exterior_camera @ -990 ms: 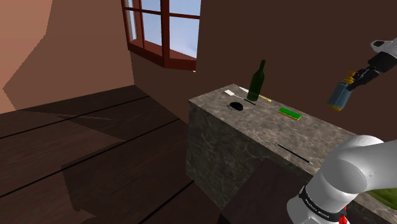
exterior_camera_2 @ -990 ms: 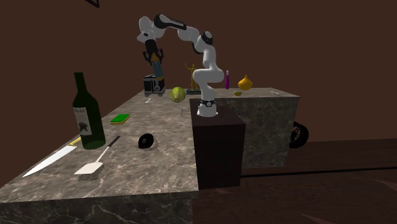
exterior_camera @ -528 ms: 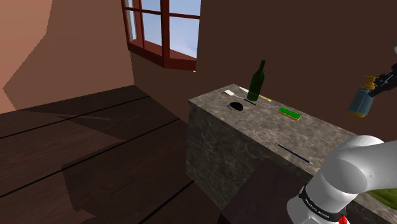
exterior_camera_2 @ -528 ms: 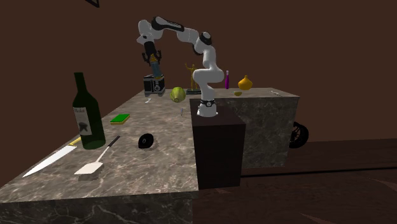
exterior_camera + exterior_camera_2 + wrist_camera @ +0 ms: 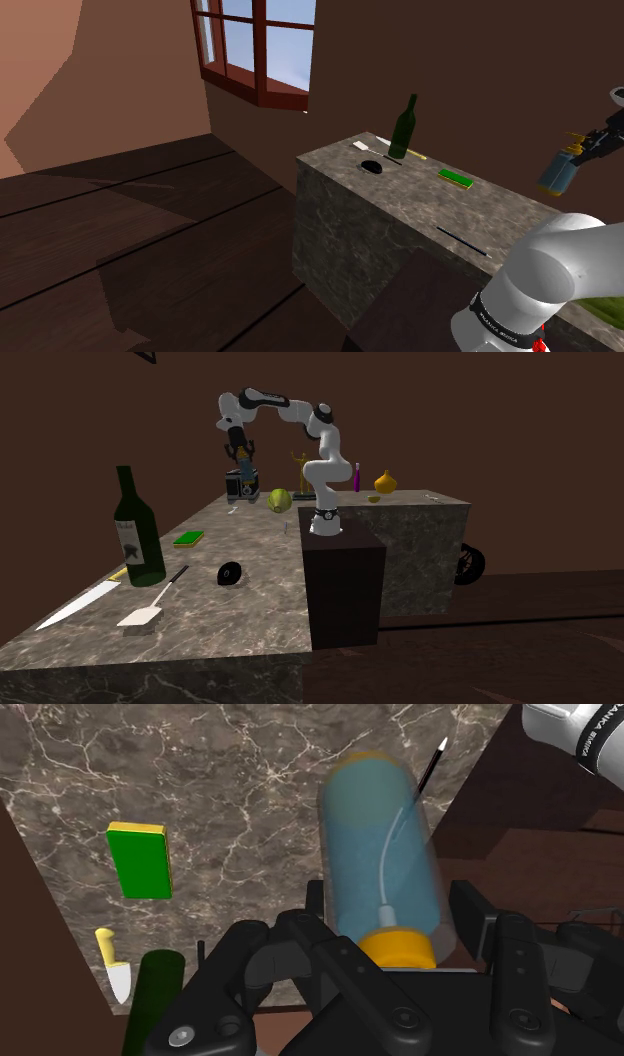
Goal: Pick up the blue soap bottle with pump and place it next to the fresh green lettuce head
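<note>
**Soap bottle gripped, aloft near lettuce**

1. Writing: the white arm link (image 5: 585, 739) carries black lettering, which I read in part as "FRANKA". The label on the green wine bottle (image 5: 137, 532) is illegible to me.
2. Hand: the gripper (image 5: 392, 902) has its 2 fingers pinching the soap bottle (image 5: 380, 854), a translucent blue body with yellow ends.
3. Position: in the second exterior view the soap bottle (image 5: 241, 485) hangs above the marble counter (image 5: 250, 587), at about 10 o'clock from the lettuce (image 5: 280, 501), near but apart.
</note>
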